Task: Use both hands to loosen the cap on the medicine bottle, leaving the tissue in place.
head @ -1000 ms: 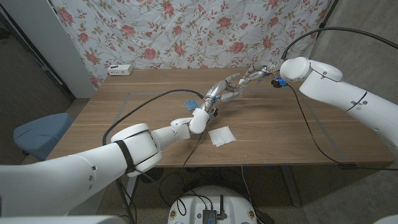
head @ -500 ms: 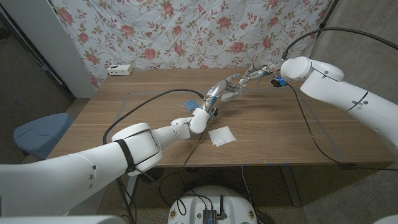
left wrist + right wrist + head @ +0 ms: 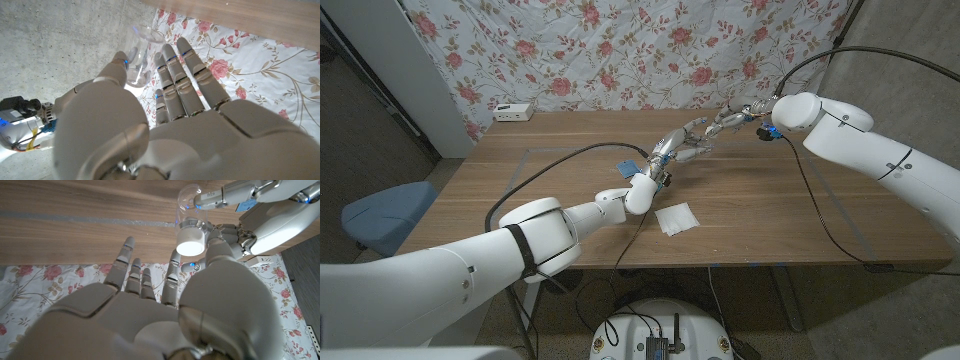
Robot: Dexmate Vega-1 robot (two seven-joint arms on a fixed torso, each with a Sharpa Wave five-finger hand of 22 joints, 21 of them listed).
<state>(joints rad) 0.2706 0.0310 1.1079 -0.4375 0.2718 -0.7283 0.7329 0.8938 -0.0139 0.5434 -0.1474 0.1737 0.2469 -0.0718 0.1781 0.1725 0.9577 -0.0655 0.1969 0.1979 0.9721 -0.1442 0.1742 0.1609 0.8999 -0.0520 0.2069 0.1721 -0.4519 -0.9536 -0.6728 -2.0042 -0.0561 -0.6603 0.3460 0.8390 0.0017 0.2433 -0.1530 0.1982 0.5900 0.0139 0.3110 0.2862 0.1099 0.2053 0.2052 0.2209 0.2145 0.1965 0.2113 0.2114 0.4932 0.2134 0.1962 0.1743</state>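
The medicine bottle is a clear one with a white cap, held up off the table toward its far side, between the two hands. In the left wrist view its transparent body sits between the left hand's thumb and fingers — the left hand is grasping the body. The right hand has closed in a touch over the last second; its fingertips sit close to the left hand's, just as they did a second ago. The right wrist view shows the thumb beside the cap and the fingers spread short of it, so it does not have the cap pinched. That reads as the approach to the twist — the cap looks seated, loosening not yet done. The tissue lies white on the near table, well apart from both hands, just as it did a second ago.
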